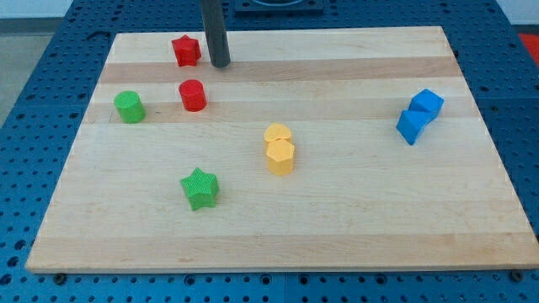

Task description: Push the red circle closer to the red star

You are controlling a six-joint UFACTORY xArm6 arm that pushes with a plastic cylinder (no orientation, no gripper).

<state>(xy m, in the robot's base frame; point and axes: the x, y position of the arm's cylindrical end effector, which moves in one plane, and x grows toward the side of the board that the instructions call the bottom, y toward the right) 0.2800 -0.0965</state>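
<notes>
My tip (220,64) rests on the table (337,219) near the view's top left, just to the view's right of the red star (186,50) and apart from it by a narrow gap. No pincer is fitted: the arm ends in a plain dark rod, so there is nothing to stand wide or narrow, and nothing is held. The red circle (193,95) lies below the red star and below-left of my tip, near both but touching neither. The green circle (129,107) sits to the view's left of the red circle, close to the table's left edge. The green star (200,188) lies lower down, toward the view's bottom, well apart from the red pair. Near the table's centre, two yellow blocks stand touching: a yellow heart-like block (277,134) above a yellow hexagon (280,156). At the view's right, two blue blocks touch each other: a blue cube (426,104) at upper right and a second blue block (412,126) at lower left; its exact shape cannot be made out.
</notes>
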